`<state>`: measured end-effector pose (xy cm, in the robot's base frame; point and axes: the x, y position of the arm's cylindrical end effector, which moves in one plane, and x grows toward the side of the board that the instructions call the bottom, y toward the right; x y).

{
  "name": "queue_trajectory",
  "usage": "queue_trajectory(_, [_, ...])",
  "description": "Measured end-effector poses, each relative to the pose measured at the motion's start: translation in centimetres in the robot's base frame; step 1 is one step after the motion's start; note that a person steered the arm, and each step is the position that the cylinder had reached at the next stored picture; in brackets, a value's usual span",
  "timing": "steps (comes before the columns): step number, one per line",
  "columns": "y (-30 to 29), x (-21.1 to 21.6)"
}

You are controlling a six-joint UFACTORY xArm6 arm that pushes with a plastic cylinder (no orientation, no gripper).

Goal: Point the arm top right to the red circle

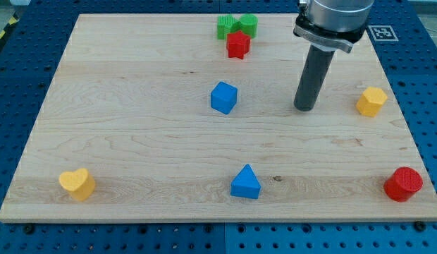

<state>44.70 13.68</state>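
Note:
The red circle [404, 184] is a short red cylinder near the board's bottom right corner. My tip [304, 109] rests on the board right of centre, well up and to the left of the red circle. It lies between the blue cube [224, 97] on its left and the yellow hexagon block [371, 101] on its right, touching neither.
A red star block [237, 44] sits at the view's top centre, with a green star block [225, 27] and a green cylinder [248, 25] just behind it. A blue triangle [245, 183] lies at bottom centre. A yellow heart [77, 183] lies at bottom left. The wooden board [134, 127] sits on a blue perforated table.

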Motion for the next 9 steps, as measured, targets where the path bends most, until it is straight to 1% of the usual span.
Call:
queue_trajectory(1, [0.0,1.6])
queue_trajectory(3, [0.0,2.2])
queue_trajectory(4, [0.0,3.4])
queue_trajectory(5, [0.6,3.9])
queue_trajectory(6, [3.7,5.1])
queue_trajectory(9, [3.8,5.2])
